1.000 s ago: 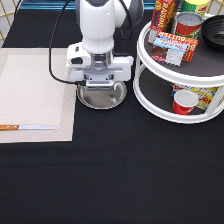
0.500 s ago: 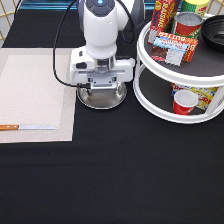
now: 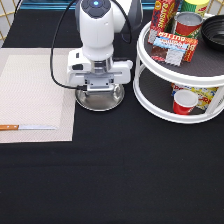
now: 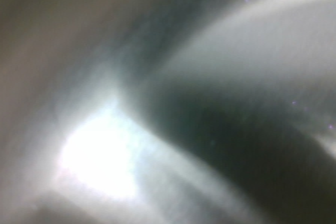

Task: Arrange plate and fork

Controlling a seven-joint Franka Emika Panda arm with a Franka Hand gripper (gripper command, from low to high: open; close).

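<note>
The shiny silver plate [image 3: 100, 99] lies on the black tablecloth just to the right of the placemat in the exterior view. My gripper [image 3: 99, 89] is low over the plate's far rim, and the white hand covers that part of it. The wrist view is filled from very close by the plate's [image 4: 225, 75] bright metal surface. The fork is out of view.
A beige placemat [image 3: 35, 95] lies at the exterior view's left with a wooden-handled knife [image 3: 27, 127] on its lower edge. A white two-tier turntable [image 3: 180, 75] at the right holds cans, boxes and a red cup [image 3: 184, 101]. The arm's cable [image 3: 57, 60] loops above the placemat.
The hand stayed almost still over the plate. The plate stays in about the same spot.
</note>
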